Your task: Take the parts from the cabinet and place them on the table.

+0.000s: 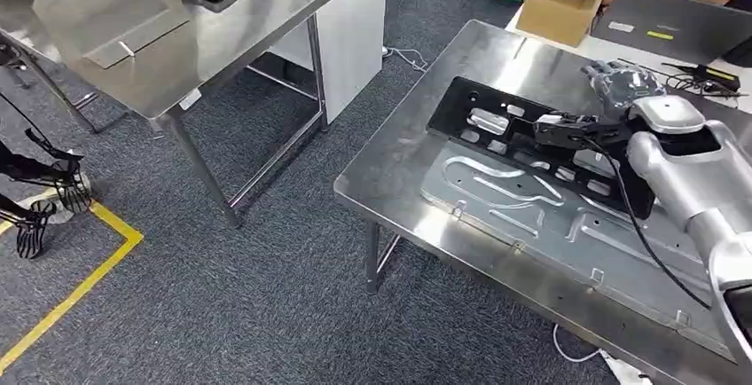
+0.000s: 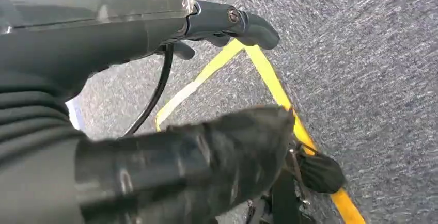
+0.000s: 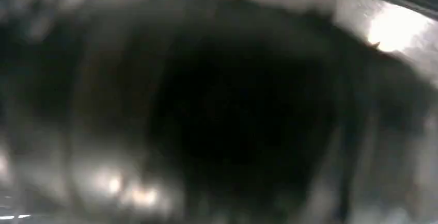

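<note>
Right hand (image 1: 621, 83) over black part (image 1: 497, 123) on table (image 1: 399, 181), grip unclear; left hand (image 2: 170, 131) hanging, holding nothing; best lifted straight off, no dragging.

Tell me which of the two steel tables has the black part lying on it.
The near steel table by the right hand: the black part lies there, on a silver panel.

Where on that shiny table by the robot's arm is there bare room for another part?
The near-left corner of the table is bare, between its edge and the silver panel; so is the far strip beyond the black panel. The middle is crowded: both panels lie there, with the right hand above.
</note>
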Controlling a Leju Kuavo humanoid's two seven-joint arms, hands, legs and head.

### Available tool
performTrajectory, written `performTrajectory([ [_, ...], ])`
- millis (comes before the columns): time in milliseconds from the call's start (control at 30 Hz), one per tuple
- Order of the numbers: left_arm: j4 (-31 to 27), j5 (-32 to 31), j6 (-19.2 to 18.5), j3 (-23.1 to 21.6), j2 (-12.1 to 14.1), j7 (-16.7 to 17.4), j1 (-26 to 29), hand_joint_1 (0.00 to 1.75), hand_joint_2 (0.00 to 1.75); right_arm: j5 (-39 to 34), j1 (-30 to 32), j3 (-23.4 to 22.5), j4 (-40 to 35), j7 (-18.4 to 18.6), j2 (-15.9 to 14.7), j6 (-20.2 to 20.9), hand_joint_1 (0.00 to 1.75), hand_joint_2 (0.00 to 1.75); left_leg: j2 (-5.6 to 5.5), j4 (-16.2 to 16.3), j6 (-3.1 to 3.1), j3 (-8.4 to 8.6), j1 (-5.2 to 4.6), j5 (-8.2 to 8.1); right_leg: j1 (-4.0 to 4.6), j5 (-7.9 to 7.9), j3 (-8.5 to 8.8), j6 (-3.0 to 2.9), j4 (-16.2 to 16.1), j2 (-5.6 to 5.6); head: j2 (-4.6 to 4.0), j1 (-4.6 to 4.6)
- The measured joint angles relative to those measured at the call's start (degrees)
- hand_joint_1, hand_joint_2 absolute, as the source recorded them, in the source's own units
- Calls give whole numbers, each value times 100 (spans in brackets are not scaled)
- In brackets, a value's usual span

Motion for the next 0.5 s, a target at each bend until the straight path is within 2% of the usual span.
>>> performTrajectory([
  [67, 0, 20, -44, 0, 0, -9, -2, 0, 0, 2, 1, -15, -2, -2, -20, 28, 0, 0, 7, 12, 18, -30, -13, 45, -6, -490, -371, 39, 873, 2, 0, 0],
  [100, 0, 28, -57, 0, 0, -9, -1, 0, 0, 2, 29, -15, -2, -7, -20, 48, 0, 0, 5, 17, 19, -38, -18, 46, -7, -622, -512, 50, 1211, 2, 0, 2],
  [133, 0, 42, -68, 0, 0, -7, 2, 0, 0, 4, 60, -15, -2, -22, -20, 52, 0, 0, 2, 32, 18, -54, -21, 46, -7, -643, -584, 55, 1397, 1, 0, 2],
  [167, 0, 41, -70, 0, 0, -6, 3, 0, 0, 11, 74, -15, -2, -26, -20, 57, 0, 0, -3, 57, 18, -70, -22, 45, -7, -530, -518, 55, 1297, 1, -2, 0],
  [200, 0, 46, -81, 0, 0, -7, 4, 0, 0, 20, 72, -15, -2, -39, -26, 59, 0, 0, -9, 87, 16, -90, -22, 41, -7, -319, -334, 49, 963, 1, 0, 0],
  [233, 0, 46, -98, 0, 0, -7, 1, 0, 0, 22, 57, -17, -7, -59, -46, 59, 0, 0, -18, 119, 7, -106, -22, 34, -6, -73, -70, 38, 461, 2, 0, 0],
  [267, 0, 46, -107, 2, 0, -7, -1, 0, 0, 24, 42, -17, -11, -63, -66, 61, 0, 0, -28, 146, -8, -121, -23, 24, -6, 106, 186, 17, -19, 7, 0, 2],
  [300, 0, 46, -111, 2, -2, -7, -3, 0, 0, 28, 25, -22, -11, -66, -78, 61, 0, 0, -35, 161, -26, -157, -52, 25, 28, 21, 242, -16, -160, 24, 0, 0],
  [333, 0, 41, -116, 2, -2, -4, -6, 0, 0, 31, 21, -24, -13, -74, -92, 72, 0, 0, -47, 183, -46, -177, -56, 33, 53, 86, 216, -56, -195, 28, 0, 0],
  [400, 0, 41, -118, 2, -2, 0, -2, 0, 0, 42, 21, -24, -15, -74, -98, 76, 0, 0, -46, 165, -111, -201, -43, 77, 71, 111, 178, -98, -161, 22, 0, 0],
  [433, 0, 41, -118, 2, -2, 2, 8, 0, 0, 48, 19, -24, -15, -74, -96, 74, 0, 0, -54, 160, -143, -217, -50, 93, 63, 145, 165, -147, -188, 14, 0, 2],
  [467, 0, 42, -118, 4, 0, 2, 6, 0, 0, 55, 16, -24, -22, -76, -96, 76, 0, 0, -46, 217, -173, -249, -56, 25, -5, 207, 154, -213, -239, -9, 0, -4],
  [500, 0, 42, -120, 4, 0, 4, 4, 0, 0, 61, 5, -24, -26, -76, -94, 76, 0, 0, -27, 421, -215, -336, -49, -225, 9, 248, 127, -247, -260, -17, 0, 0],
])
